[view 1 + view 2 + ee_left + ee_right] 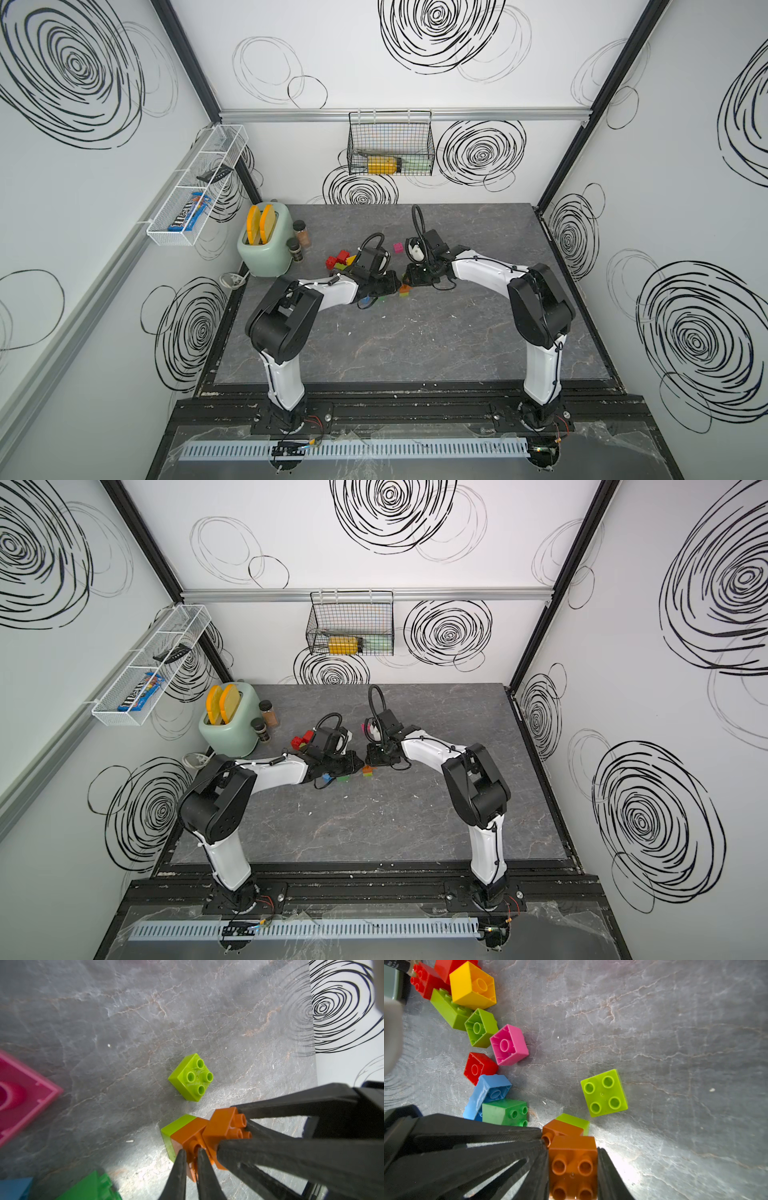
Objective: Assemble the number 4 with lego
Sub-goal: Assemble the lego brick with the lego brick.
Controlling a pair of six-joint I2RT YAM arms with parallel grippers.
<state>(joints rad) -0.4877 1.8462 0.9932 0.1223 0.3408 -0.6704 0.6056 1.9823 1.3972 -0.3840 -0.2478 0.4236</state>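
Nearest my bases, a little left of the middle of the counter [415, 345], a green brick [504, 1112] lies on its side against a blue brick [490, 1093]. Just right of them, at about the counter's middle, a stacked orange brick [187, 1136] sits on a lime base brick [176, 1125]. My left claw [190, 1152] is closed down to a sliver, its fingertips [180, 1167] pinching one stud of that stacked orange brick. My right claw [573, 1148] stands partly open, jaws clamped on opposite sides of a second orange brick [573, 1167], which I hold tilted hard by the stack; whether the two orange bricks touch I cannot tell. Just beyond the stack, apart from it, a lime square brick [604, 1093] rests studs up. The rest of the lego [337, 261] trails off toward the far-left corner: a red brick [479, 1068], a pink brick [508, 1045] and a hollow lime brick [481, 1027] show their undersides, then come a long lime brick [448, 1012], a yellow brick [473, 986] and red bricks [425, 982], close to the toaster [266, 245] in that corner.
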